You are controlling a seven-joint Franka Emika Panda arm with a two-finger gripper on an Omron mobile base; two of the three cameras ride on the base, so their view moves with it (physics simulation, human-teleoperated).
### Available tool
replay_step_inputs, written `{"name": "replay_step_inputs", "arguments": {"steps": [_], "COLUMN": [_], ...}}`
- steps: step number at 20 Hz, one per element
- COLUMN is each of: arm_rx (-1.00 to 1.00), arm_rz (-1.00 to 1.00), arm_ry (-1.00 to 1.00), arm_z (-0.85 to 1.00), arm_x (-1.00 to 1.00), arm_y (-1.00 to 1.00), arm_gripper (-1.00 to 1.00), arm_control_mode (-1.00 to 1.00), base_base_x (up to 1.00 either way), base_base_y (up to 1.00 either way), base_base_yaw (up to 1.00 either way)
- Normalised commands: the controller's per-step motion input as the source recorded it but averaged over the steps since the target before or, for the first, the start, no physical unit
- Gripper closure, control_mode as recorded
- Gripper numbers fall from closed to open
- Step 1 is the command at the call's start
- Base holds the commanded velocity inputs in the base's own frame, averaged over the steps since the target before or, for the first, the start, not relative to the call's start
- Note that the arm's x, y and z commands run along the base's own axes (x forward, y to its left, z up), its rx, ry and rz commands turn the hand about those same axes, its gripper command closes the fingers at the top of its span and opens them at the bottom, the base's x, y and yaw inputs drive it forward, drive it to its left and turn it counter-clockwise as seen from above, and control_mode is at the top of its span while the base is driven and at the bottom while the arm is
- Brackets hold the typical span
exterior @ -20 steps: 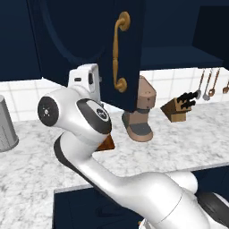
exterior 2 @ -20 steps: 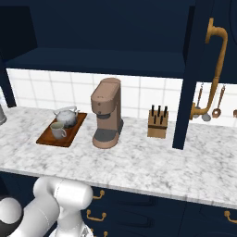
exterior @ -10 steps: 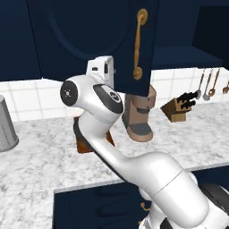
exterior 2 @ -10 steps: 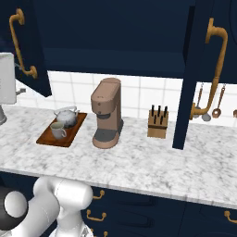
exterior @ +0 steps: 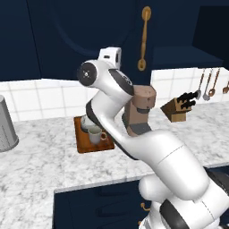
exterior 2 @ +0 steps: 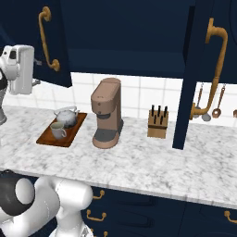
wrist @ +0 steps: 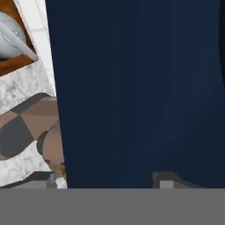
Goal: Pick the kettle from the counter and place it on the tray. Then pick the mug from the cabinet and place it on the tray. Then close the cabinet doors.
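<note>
The tray lies on the counter left of the coffee machine, and both the kettle and the mug sit on it, the mug at the near side, the kettle just behind it towards the wall. From the left base camera the mug shows on the tray beside the arm's elbow, with the kettle partly hidden behind the arm.

The arm reaches up in front of the cabinet. Its hand is raised at the left edge of the right base view, close by the left door, near the lower end of that door's brass handle. In the hand view the gripper faces the flat navy face of the door at very close range; its two tips stand well apart with nothing between them, so the jaws are spread. Whether the tips touch the panel cannot be told.

The left door stands partly ajar, swung out over the tray's end of the counter. The right door also hangs open, edge towards the camera, its handle facing right. A knife block stands between the coffee machine and the right door, and utensils hang on the tiled wall behind it. A ribbed canister stands at the counter's left end
</note>
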Motion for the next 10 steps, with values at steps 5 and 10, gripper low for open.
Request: {"name": "replay_step_inputs", "arguments": {"steps": [5,10], "arm_rx": [0.09,0.03], "arm_rz": [0.21,0.27], "arm_ry": [0.0,0.0], "arm_z": [-0.12,-0.17], "arm_x": [0.65,0.57], "arm_y": [-0.48,-0.31], "arm_gripper": [-1.0,-1.0], "arm_control_mode": [-1.0,-1.0], "base_base_x": [0.0,0.0], "base_base_y": [0.0,0.0], "base_base_yaw": [0.0,0.0]}}
